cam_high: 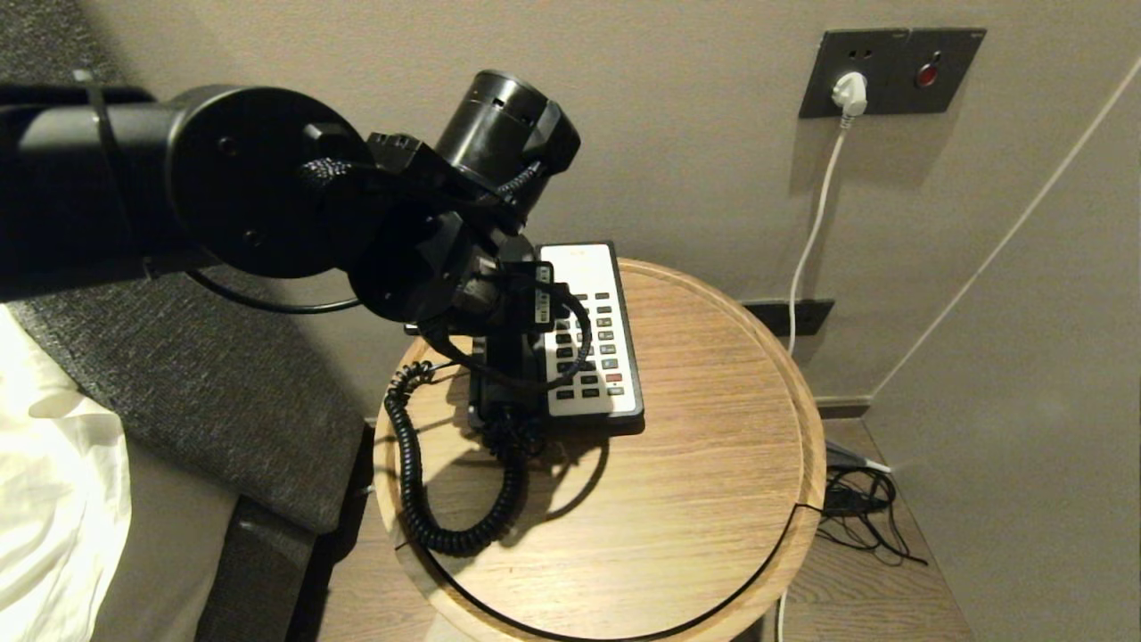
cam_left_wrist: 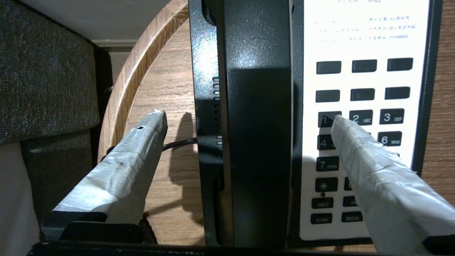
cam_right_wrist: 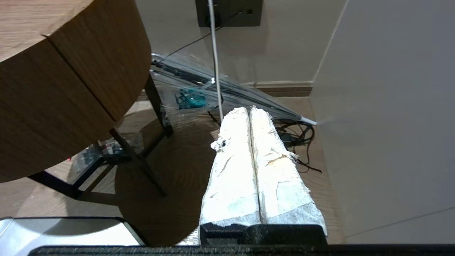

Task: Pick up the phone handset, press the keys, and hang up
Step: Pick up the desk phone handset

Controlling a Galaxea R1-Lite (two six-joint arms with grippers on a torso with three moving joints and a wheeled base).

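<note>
The black phone handset (cam_left_wrist: 256, 124) lies in its cradle on the left side of the black-and-white phone base (cam_high: 593, 339). Its coiled cord (cam_high: 419, 481) loops over the round wooden table (cam_high: 695, 499). My left gripper (cam_left_wrist: 247, 116) hovers over the handset, open wide and holding nothing. One taped finger (cam_left_wrist: 124, 160) is over the bare wood beside the phone. The other finger (cam_left_wrist: 373, 170) is over the keys (cam_left_wrist: 362, 117), partly covering them. In the head view the left arm hides most of the handset. My right gripper (cam_right_wrist: 249, 110) hangs low beside the table, shut and empty.
The table has a raised rim (cam_left_wrist: 124, 81). A grey upholstered headboard (cam_high: 205, 392) and a white pillow (cam_high: 53, 499) lie to its left. On the wall behind is a socket with a white plug (cam_high: 849, 89). Cables (cam_high: 860, 508) lie on the floor at the right.
</note>
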